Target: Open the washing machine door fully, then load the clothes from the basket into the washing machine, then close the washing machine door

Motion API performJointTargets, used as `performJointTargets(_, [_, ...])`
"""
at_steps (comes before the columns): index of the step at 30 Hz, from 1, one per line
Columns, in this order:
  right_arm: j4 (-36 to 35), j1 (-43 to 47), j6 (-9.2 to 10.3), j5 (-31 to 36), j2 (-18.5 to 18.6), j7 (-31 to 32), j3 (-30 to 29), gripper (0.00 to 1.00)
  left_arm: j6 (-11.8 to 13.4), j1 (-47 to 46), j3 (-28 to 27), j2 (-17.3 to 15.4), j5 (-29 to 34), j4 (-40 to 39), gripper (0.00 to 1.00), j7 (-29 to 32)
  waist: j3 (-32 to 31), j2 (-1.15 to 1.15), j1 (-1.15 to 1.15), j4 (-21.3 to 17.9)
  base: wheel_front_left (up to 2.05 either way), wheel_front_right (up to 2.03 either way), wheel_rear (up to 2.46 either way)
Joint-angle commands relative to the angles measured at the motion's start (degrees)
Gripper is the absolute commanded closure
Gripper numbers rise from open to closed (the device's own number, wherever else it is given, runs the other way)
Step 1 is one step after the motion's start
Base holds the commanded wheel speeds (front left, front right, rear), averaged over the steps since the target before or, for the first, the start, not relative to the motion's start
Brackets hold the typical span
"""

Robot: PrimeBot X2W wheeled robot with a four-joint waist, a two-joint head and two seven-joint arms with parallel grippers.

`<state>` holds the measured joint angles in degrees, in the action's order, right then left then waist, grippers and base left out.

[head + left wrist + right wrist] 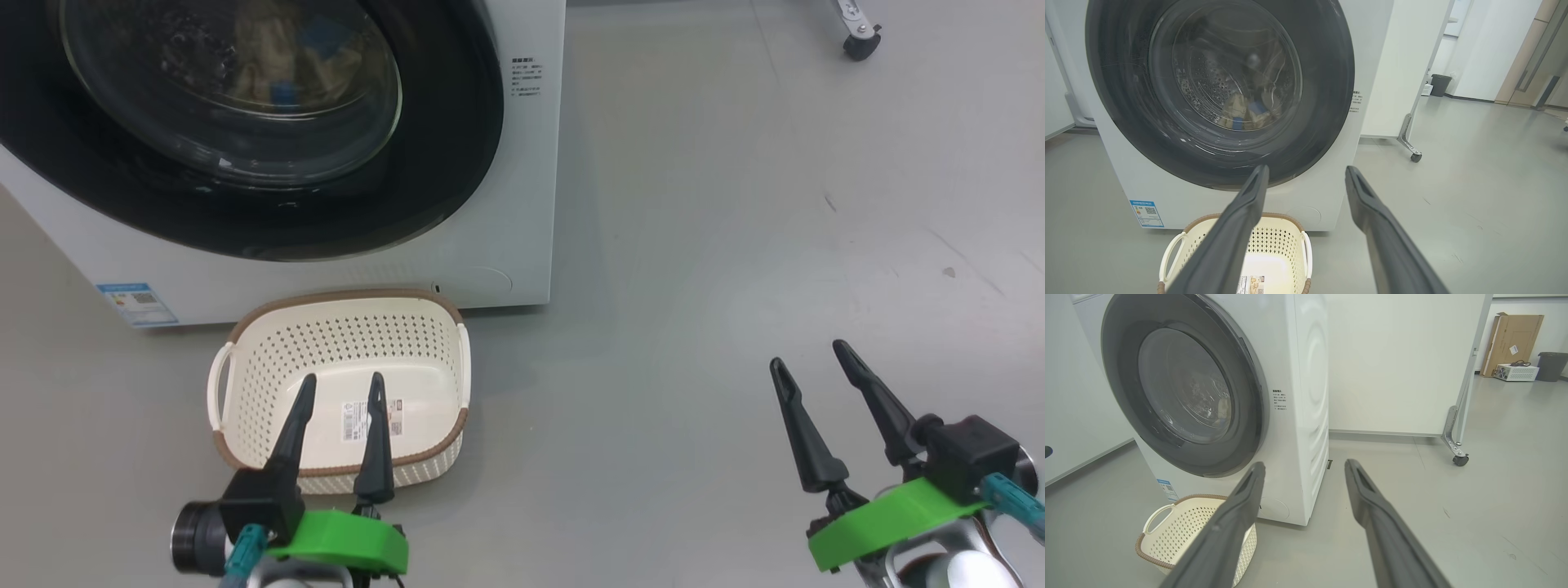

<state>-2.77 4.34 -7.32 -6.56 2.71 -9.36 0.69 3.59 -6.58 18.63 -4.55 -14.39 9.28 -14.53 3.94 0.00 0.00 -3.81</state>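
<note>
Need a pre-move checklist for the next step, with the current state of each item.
1. washing machine door shut against the machine's front: ok.
2. Door latched: cannot tell.
3. clothes inside, behind the glass: ok.
4. basket emptied: ok.
5. left end effector open, holding nothing: ok.
6. right end effector open, holding nothing: ok.

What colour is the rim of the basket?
Brown, on the cream basket; clearest in the head view.
</note>
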Motion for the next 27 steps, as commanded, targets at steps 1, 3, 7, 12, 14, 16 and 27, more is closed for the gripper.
performJointTargets(1, [-2.25, -1.48, -0.17, -0.46, 0.18, 0.22, 1.00, 0.00, 0.39, -0.93, -2.19, -0.92, -0.43, -2.19, 0.00, 0.12, -0.07, 0.00, 0.00, -0.06, 0.00, 0.00, 0.00])
performJointTargets(3, [-2.38, -1.48, -0.17, -0.57, 0.18, 0.27, 0.82, 0.00, 0.66, -0.65, -2.16, -0.99, -0.46, -2.44, 0.00, 0.33, -0.03, 0.00, 0.00, -0.04, 0.00, 0.00, 0.00])
performJointTargets(7, [-2.63, -1.34, -0.17, -0.71, 0.18, 0.29, 0.43, 0.00, 1.01, -0.45, -2.09, -1.10, -0.56, -2.83, 0.00, 0.43, 0.15, 0.00, 0.00, 0.12, 0.00, 0.00, 0.00])
performJointTargets(12, [-2.66, -1.16, -0.17, -0.80, 0.18, 0.45, 0.18, 0.00, 1.27, -0.28, -2.00, -1.21, -0.76, -2.97, 0.00, 0.42, 0.07, 0.00, 0.00, 0.16, 0.00, 0.00, 0.00])
performJointTargets(14, [-2.65, -1.14, -0.17, -0.85, 0.17, 0.47, 0.17, 0.00, 1.32, -0.21, -1.93, -1.25, -0.86, -2.96, 0.00, 0.44, 0.01, 0.00, 0.00, 0.09, 0.00, 0.00, 0.00])
performJointTargets(16, [-2.61, -1.08, -0.17, -0.94, 0.17, 0.49, 0.14, 0.00, 1.30, -0.14, -1.81, -1.29, -0.98, -2.90, 0.00, 0.46, -0.12, 0.00, 0.00, 0.05, 0.00, 0.00, 0.00])
performJointTargets(27, [-2.80, -0.81, -0.17, -1.53, 0.17, 0.50, 0.63, 0.00, 1.38, -0.11, -1.21, -1.39, -1.38, -2.53, 0.00, 0.56, -0.24, 0.00, 0.00, 0.03, 0.00, 0.00, 0.00])
